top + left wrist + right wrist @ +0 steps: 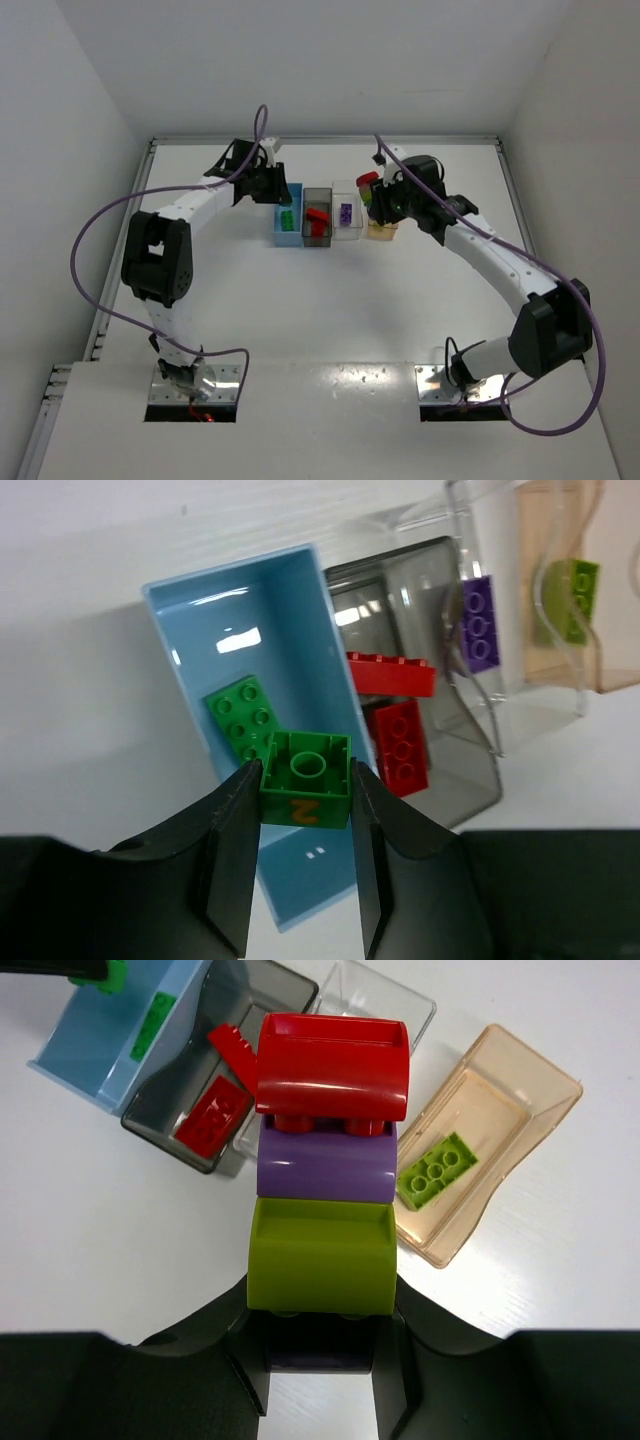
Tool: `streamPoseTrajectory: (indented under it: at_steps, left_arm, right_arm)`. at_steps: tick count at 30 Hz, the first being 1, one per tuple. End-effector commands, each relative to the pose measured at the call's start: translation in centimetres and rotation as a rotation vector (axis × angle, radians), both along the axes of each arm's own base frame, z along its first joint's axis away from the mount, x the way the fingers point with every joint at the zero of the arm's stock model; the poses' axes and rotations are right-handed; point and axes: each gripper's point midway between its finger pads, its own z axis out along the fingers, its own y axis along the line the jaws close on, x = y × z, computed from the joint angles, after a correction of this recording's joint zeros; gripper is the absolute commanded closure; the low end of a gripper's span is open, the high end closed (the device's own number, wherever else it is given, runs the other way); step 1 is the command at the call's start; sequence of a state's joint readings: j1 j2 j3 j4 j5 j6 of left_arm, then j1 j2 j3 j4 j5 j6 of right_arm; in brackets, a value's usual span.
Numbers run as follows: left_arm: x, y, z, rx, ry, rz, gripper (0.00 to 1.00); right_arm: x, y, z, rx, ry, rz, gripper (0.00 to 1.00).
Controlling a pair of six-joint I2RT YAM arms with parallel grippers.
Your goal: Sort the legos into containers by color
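Black fingers (245, 1360) of the right gripper (320, 1325) stand clamped on the base of a stack of legos (325, 1180), red over purple over lime, whose lowest brick is too dark and shadowed to name a colour. The stack rises in front of the clear bin (385, 995), hiding most of it, just beside the pale orange bin (520, 1090). The left gripper (305, 798) is closed on a square green brick (305, 770), hollow underside up, over the blue bin (200, 630), where a flat green brick (243, 715) lies.
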State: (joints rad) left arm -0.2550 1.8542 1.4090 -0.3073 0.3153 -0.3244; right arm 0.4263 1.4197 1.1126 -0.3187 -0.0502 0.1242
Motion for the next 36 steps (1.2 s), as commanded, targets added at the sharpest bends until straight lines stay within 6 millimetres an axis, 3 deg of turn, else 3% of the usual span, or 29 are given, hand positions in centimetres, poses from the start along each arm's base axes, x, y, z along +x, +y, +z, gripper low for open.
streamPoseTrajectory:
  at_steps: [1,7,10,12,16,17,19,20,21,22,24,25,26,27,28,30,36]
  left_arm:
    - [1.7,0.8,1.0,0.061,-0.05,0.044,0.73]
    - [1.4,-0.4,0.1,0.08,-0.031,0.016,0.43]
    - [1.4,-0.5,0.1,0.079,-0.034,0.002,0.33]
    - [1.4,-0.9,0.6,0.064,-0.042,-0.023,0.32]
    - [-1.1,-3.0,4.9,-0.072,-0.133,-0.268,0.32]
    - [-3.3,-4.6,6.8,-0.189,-0.152,-0.41,0.32]
    - [-5.5,-4.5,9.1,-0.275,-0.193,-0.516,0.32]
    - [-7.8,-5.2,10.5,-0.372,-0.194,-0.629,0.31]
    - [-8.9,-5.0,10.7,-0.412,-0.19,-0.673,0.31]
    - [-10.4,-5.1,12.2,-0.477,-0.204,-0.743,0.31]
    - [-11.7,-4.3,12.1,-0.541,-0.176,-0.775,0.29]
    - [-12.5,-4.3,12.6,-0.562,-0.184,-0.807,0.29]
    - [-13.7,-4.3,13.4,-0.599,-0.185,-0.848,0.28]
    - [-14.1,-3.9,13.1,-0.612,-0.174,-0.845,0.28]
    - [-14.6,-3.9,13.2,-0.62,-0.171,-0.852,0.27]
    - [-15.4,-3.7,13.1,-0.618,-0.175,-0.854,0.27]
    - [-16.0,-3.8,12.3,-0.588,-0.192,-0.851,0.26]
  right_arm:
    - [-0.5,0.8,2.2,0.091,-0.026,0.068,0.99]
    - [-1.6,1.7,1.5,0.148,0.035,0.175,0.95]
    - [-1.4,1.8,1.9,0.17,0.042,0.205,0.95]
    - [-1.9,2.1,1.6,0.17,0.063,0.243,0.94]
    - [-3.3,3.6,0.8,0.201,0.098,0.41,0.94]
    - [-3.5,4.1,0.6,0.212,0.109,0.454,0.94]
    - [-4.9,5.1,-0.2,0.237,0.15,0.583,0.92]
    - [-5.1,5.5,0.0,0.247,0.152,0.628,0.91]
    - [-6.2,6.0,0.0,0.278,0.174,0.709,0.91]
    - [-6.0,6.4,-0.1,0.289,0.19,0.744,0.9]
    - [-7.8,6.7,-0.3,0.329,0.25,0.853,0.88]
    - [-7.7,7.0,0.4,0.341,0.242,0.887,0.88]
    - [-8.0,7.4,-0.2,0.377,0.288,0.919,0.88]
    - [-9.0,7.1,-0.5,0.386,0.336,0.95,0.87]
    - [-8.9,7.5,0.4,0.408,0.328,0.983,0.87]
    - [-9.4,7.4,-0.1,0.429,0.39,1.021,0.86]
    - [-10.2,7.6,0.7,0.499,0.456,1.069,0.86]
